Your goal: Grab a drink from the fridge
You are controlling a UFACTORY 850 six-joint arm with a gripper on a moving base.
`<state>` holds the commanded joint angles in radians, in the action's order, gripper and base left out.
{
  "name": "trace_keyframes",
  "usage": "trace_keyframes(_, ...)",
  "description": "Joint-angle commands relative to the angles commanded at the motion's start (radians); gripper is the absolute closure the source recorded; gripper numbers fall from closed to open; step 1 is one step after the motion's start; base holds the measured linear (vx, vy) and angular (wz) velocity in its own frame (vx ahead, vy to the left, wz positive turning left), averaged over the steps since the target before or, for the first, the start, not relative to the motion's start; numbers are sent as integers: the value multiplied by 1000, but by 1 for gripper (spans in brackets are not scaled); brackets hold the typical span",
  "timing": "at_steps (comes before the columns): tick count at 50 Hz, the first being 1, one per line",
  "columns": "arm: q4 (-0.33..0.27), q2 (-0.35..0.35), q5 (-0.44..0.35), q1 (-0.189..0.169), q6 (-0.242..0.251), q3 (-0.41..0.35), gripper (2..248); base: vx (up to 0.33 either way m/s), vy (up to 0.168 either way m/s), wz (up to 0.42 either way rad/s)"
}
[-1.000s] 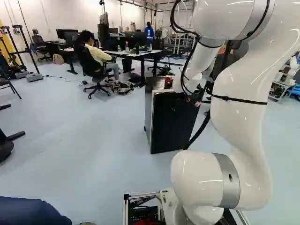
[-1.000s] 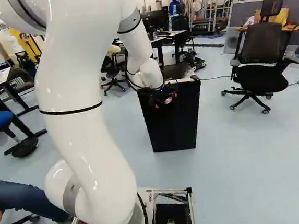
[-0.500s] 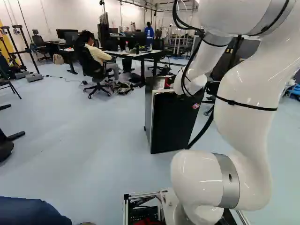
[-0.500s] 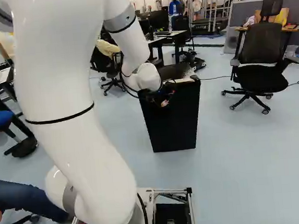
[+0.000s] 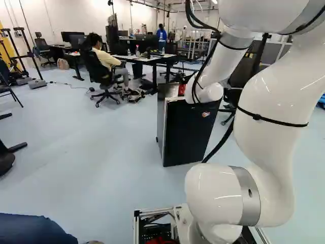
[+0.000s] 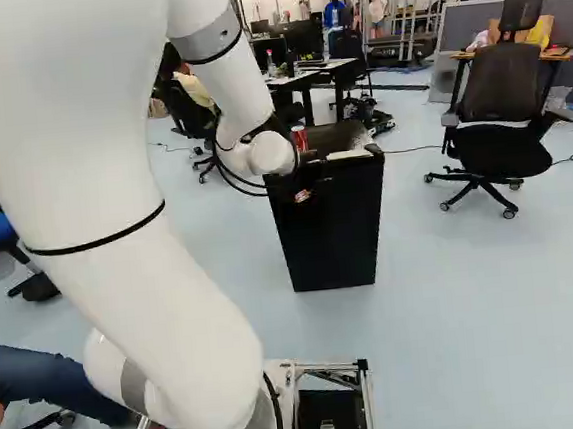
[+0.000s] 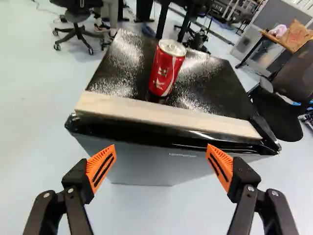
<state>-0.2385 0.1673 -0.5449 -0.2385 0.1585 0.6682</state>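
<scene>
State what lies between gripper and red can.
In the wrist view, the fridge's black front edge, then a pale strip along its top, lie between gripper and can.

From the hand (image 6: 302, 194), at twelve o'clock, the fridge (image 7: 142, 166) has a glossy black top; the strip (image 7: 161, 115) on its near edge looks like matt, pale wood. The can (image 7: 166, 71) has a shiny metal lid. The orange pads (image 7: 101, 169) are ribbed. The arm (image 6: 108, 120) is smooth and glossy.
</scene>
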Motion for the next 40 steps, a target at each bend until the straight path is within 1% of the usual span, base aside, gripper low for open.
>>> trace_keyframes(12, 94, 24, -98, 35, 0, 27, 3, 0, 0, 0)
trace_keyframes(26, 223, 68, -196, 76, 0, 77, 3, 0, 0, 0)
trace_keyframes(32, 279, 87, -221, 92, 0, 99, 3, 0, 0, 0)
trace_keyframes(40, 344, 114, -229, 111, 0, 131, 3, 0, 0, 0)
